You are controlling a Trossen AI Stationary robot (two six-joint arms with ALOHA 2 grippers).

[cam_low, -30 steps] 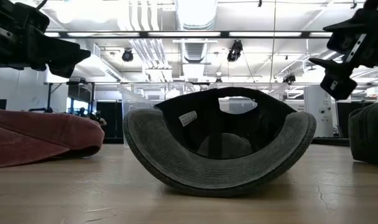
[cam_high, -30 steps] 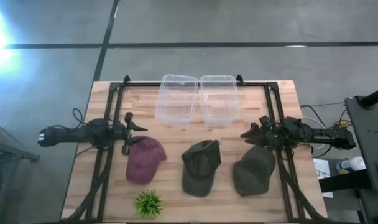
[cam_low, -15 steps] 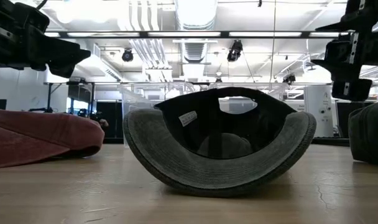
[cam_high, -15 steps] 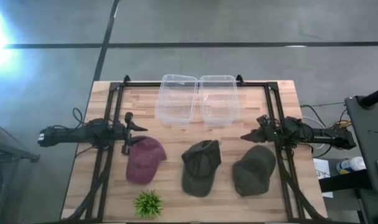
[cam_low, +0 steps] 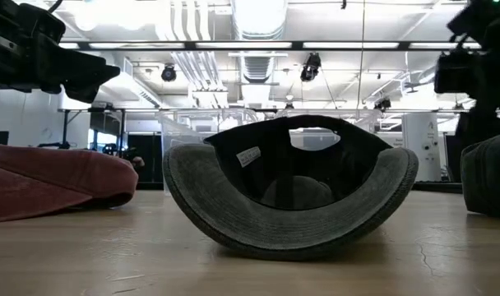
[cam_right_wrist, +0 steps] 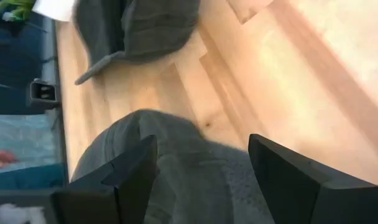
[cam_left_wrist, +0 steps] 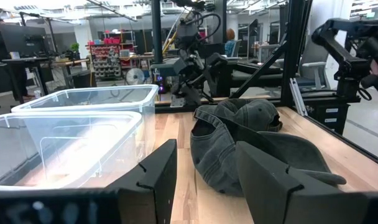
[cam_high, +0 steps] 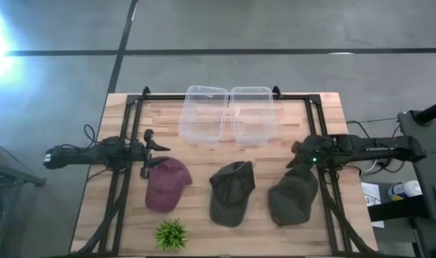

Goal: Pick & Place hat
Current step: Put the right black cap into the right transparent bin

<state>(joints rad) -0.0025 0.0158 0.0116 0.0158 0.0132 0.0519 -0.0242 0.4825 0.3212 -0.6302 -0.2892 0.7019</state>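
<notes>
Three caps lie crown-up on the wooden table: a maroon hat point(cam_high: 168, 184) on the left, a grey hat point(cam_high: 232, 192) in the middle with its brim toward the near edge point(cam_low: 291, 205), and a second grey hat point(cam_high: 293, 197) on the right. My right gripper point(cam_high: 295, 159) is open and points down just over the right hat's far end; its fingers stand either side of the crown point(cam_right_wrist: 176, 155) without plainly touching it. My left gripper point(cam_high: 150, 149) hangs open and level above the maroon hat's far edge point(cam_low: 53, 189).
Two clear plastic bins point(cam_high: 204, 115) point(cam_high: 252, 115) stand side by side at the far middle of the table. A small green plant point(cam_high: 171, 233) sits near the near edge, left of the middle hat. Black frame rails point(cam_high: 125, 179) run along both table sides.
My right gripper has tipped from pointing level toward the table's left to pointing down at the right grey hat and has come lower over its crown. The hats have kept still.
</notes>
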